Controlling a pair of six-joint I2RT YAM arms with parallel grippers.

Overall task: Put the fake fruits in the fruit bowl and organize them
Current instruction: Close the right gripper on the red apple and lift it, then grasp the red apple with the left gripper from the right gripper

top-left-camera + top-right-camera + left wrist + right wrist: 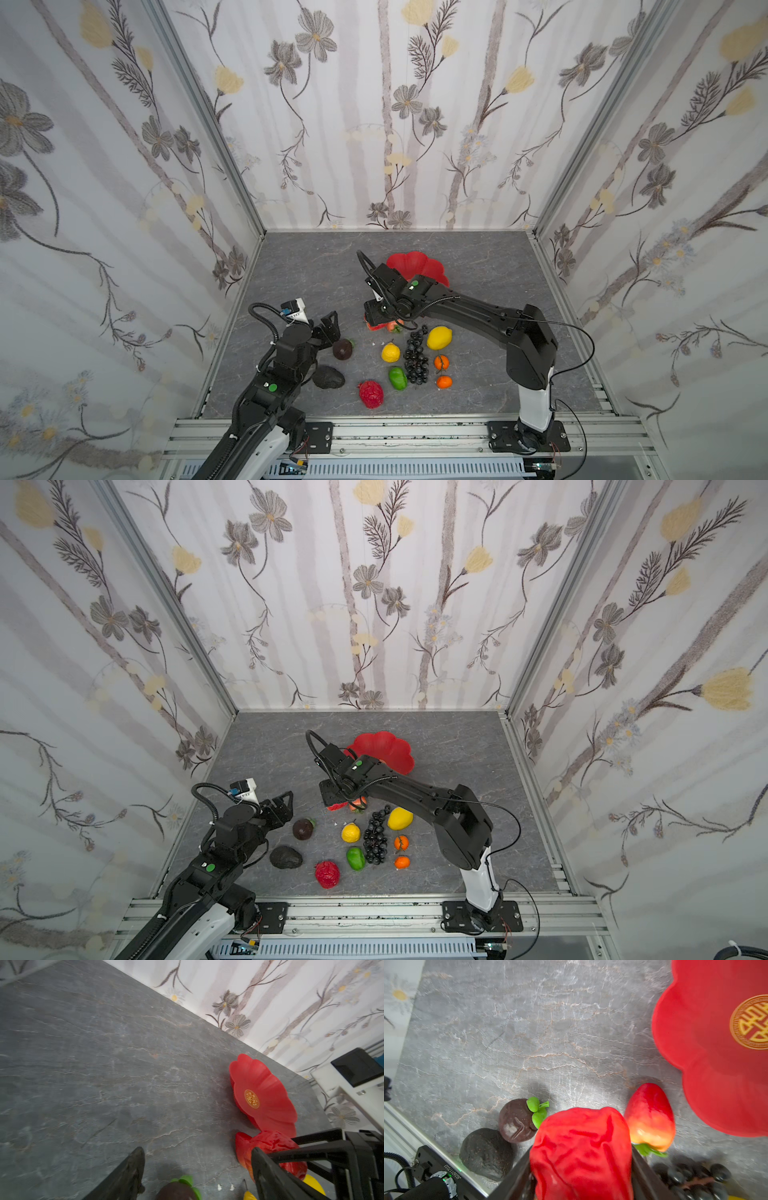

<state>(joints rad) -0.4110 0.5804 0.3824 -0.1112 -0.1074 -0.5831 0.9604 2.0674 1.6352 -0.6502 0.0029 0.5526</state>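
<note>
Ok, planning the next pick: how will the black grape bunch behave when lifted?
The grape bunch is many small balls on thin stems, so it probably droops and swings. Lying long and lumpy, it likely won't roll if nudged.

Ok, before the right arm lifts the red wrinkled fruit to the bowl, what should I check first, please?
1. The right gripper straddles the red wrinkled fruit: ok.
2. The grip is firm: cannot tell.
3. The fruit bowl has free room inside: ok, no fruit shows in it.
4. The red-orange fruit is clear of the right gripper: not ok, it sits right beside it.
5. The left gripper is open, holds nothing, and is away from the bowl: ok.
</note>
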